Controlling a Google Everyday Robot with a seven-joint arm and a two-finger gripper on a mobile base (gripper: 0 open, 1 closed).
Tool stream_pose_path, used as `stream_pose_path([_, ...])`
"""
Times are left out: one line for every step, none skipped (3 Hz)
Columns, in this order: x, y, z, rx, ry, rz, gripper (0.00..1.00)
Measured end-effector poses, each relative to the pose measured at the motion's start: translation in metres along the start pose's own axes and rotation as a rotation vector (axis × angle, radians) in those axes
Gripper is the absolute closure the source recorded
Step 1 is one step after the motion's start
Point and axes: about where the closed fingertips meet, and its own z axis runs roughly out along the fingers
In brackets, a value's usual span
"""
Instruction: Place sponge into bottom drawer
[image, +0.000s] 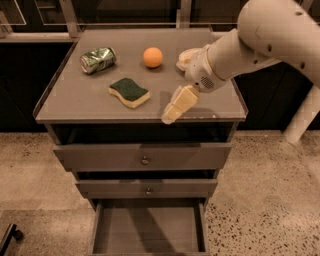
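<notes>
Green-topped sponge (129, 92): flat on the counter (75, 100), left of centre; scouring face up, yellow foam showing along the near edge; nothing touches it
Sponge axis: long side runs far-left to near-right on a shallow diagonal; short width lies roughly near-to-far
Tool (170, 116): over the near edge of the counter, right of the sponge and apart from it; tip angled down and left; nothing seen in it; spread or pressed together, cannot tell
Reading of the pose: low and tilted toward the sponge, likely lining up a pick; grasp not yet made
Bottom drawer (150, 232): pulled out toward the near side, below two shut knobbed drawers; open, I judge, so the sponge can go straight in
Others: crushed can (98, 59) far left; orange ball (153, 57) far centre; pale bowl (186, 57) partly behind the arm; all apart from the sponge
</notes>
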Motion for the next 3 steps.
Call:
stream_pose_path([-0.013,0.000,0.050,-0.072,-0.027,-0.016,0.00])
stream_pose_path([-0.026,-0.004,0.090,-0.144,-0.031,-0.035,0.00])
stream_pose_path([-0.035,-0.004,0.125,-0.214,-0.020,-0.050,0.00])
